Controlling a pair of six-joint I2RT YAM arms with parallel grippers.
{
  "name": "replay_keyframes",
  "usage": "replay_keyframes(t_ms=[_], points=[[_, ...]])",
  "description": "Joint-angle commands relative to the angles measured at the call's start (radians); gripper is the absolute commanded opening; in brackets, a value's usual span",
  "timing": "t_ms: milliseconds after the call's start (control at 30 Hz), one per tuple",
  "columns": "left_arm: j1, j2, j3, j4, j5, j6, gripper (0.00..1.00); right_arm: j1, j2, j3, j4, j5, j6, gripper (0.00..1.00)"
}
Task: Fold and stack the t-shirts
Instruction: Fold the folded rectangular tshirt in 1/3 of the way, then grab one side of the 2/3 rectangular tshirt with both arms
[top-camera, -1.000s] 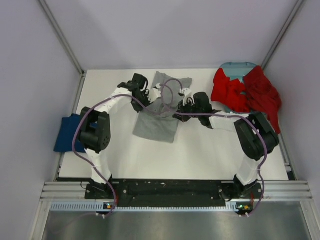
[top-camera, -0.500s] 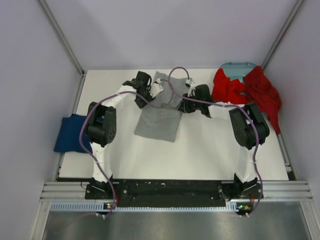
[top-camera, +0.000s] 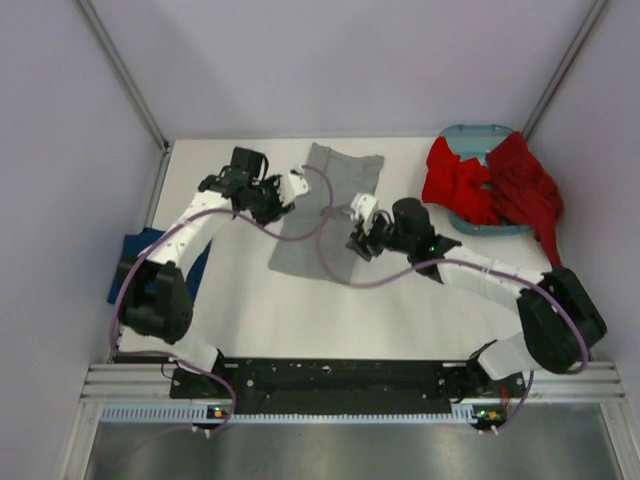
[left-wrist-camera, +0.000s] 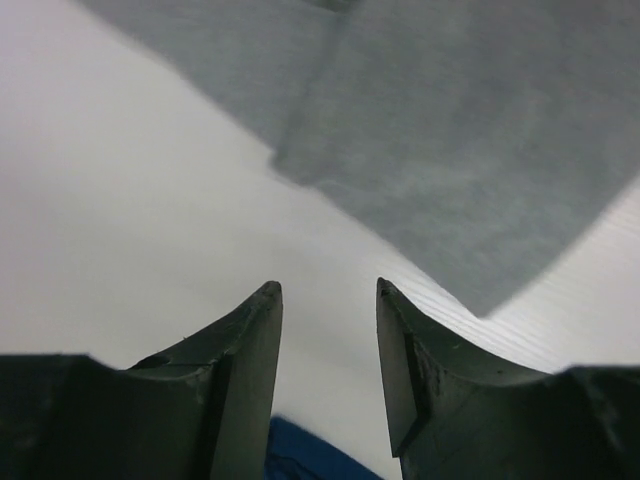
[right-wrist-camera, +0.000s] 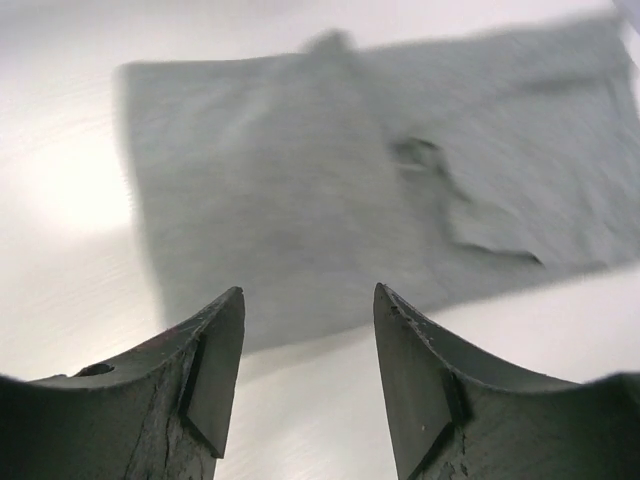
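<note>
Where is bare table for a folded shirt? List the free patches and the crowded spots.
Widest bare patch: the near strip of the table, between the grey shirt and the near edge. A smaller one lies at the back, between grey shirt and red shirts. Crowded: right rear corner, red shirts over the basket; left edge, the navy shirt.

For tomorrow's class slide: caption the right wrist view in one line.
Open right gripper faces the partly folded grey shirt lying on the white table.
</note>
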Motion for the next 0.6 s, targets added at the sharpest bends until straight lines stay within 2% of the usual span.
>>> replay_keyframes(t_ms=[0, 100, 167, 400, 567], points=[[-0.014, -0.186, -0.318, -0.035, 0.259, 0.333, 0.48, 0.186, -0.147, -0.203, 0.015, -0.046, -0.464, 0.54], [-0.015, -0.229, -0.446, 0.008, 0.283, 0.439, 0.49, 0.239, -0.125, -0.227, -0.019, 0.000, -0.514, 0.54], [-0.026, -0.226, -0.497, 0.044, 0.267, 0.447, 0.50, 0.282, -0.095, -0.228, -0.016, 0.037, -0.553, 0.53], [-0.061, -0.171, -0.589, 0.167, 0.154, 0.430, 0.53, 0.339, 0.042, -0.164, -0.004, 0.167, -0.571, 0.49], [-0.075, -0.122, -0.600, 0.189, 0.108, 0.427, 0.54, 0.352, 0.129, -0.124, -0.034, 0.215, -0.556, 0.47]])
